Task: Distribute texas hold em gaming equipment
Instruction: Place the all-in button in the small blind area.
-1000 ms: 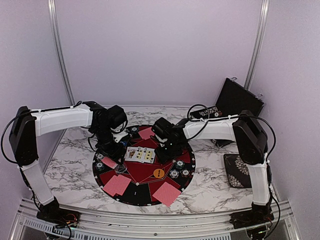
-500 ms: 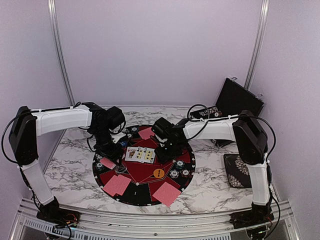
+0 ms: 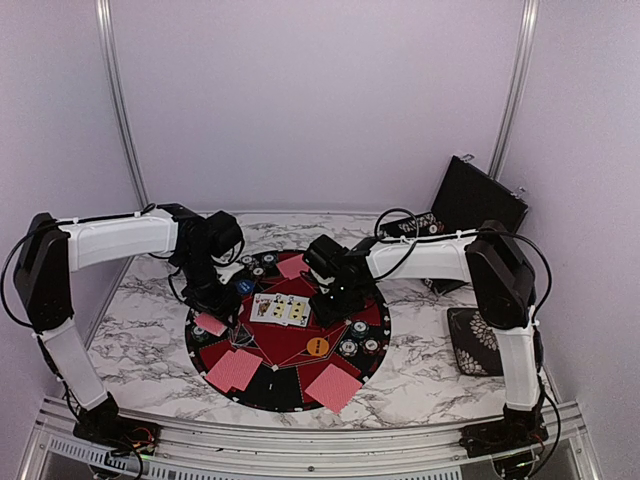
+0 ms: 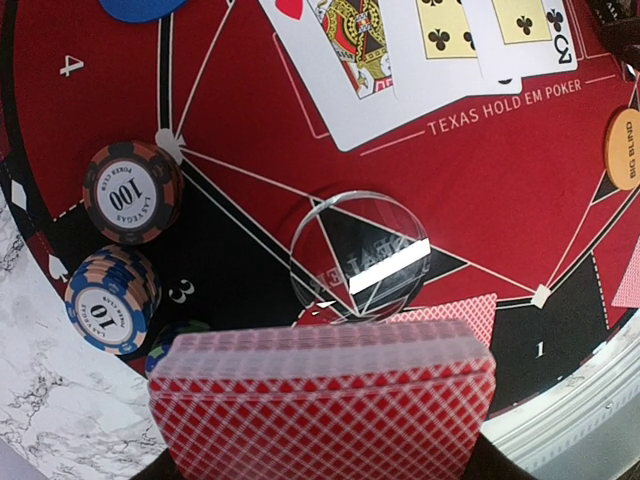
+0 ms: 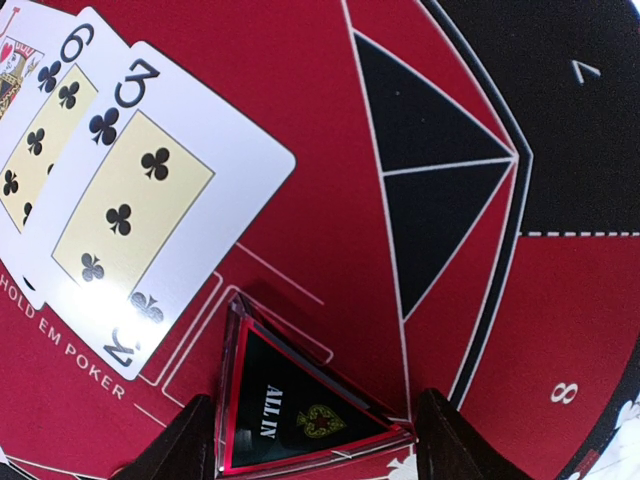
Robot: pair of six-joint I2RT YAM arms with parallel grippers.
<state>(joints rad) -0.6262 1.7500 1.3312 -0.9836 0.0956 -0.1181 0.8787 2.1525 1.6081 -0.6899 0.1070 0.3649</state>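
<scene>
Ahead of our left gripper (image 4: 320, 470), past the card deck (image 4: 325, 400) it carries, a clear round disc (image 4: 360, 255) sits on the mat, with the 100 chip stack (image 4: 131, 190) and 10 chip stack (image 4: 112, 300) crowding its left. Farther ahead lie the face-up cards (image 4: 420, 50). Between our right gripper's fingers (image 5: 180, 440) stands the triangular ALL IN marker (image 5: 295, 415); the three of clubs (image 5: 135, 205) lies ahead-left, and bare mat stretches ahead-right.

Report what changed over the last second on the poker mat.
The left end effector, holding the deck of cards, drew back toward the mat's left edge. The right end effector stayed put straddling the triangular all-in marker. The face-up cards, chip stacks and face-down cards lie unmoved.
</scene>
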